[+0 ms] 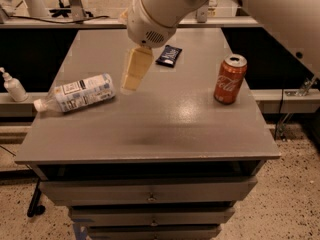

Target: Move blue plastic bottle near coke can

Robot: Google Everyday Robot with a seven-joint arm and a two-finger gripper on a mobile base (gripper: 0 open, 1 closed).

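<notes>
pump bottle (12, 86): far left of the coke can (230, 79), off the table (175, 129) on a side ledge. Not my target.
blue plastic bottle (82, 92): on its side, well left of the coke can, white cap pointing away from it.
handling: I judge it light and thin-walled, so it gives under a hard squeeze. The label is slick and the round body will roll if nudged. I can't see the fill level.
grasp point: I'd take it from above, across the labelled mid-body, not at the cap or neck.
tool (131, 83): hanging over the table between bottle and coke can, nearer the bottle, carrying nothing. I can't tell whether it's apart or together.
dark packet (168, 55): flat, left of the coke can and further back. I'd leave it.
coke can: upright, bare table on its left for set-down. I'd go gently; it looks tippy.
</notes>
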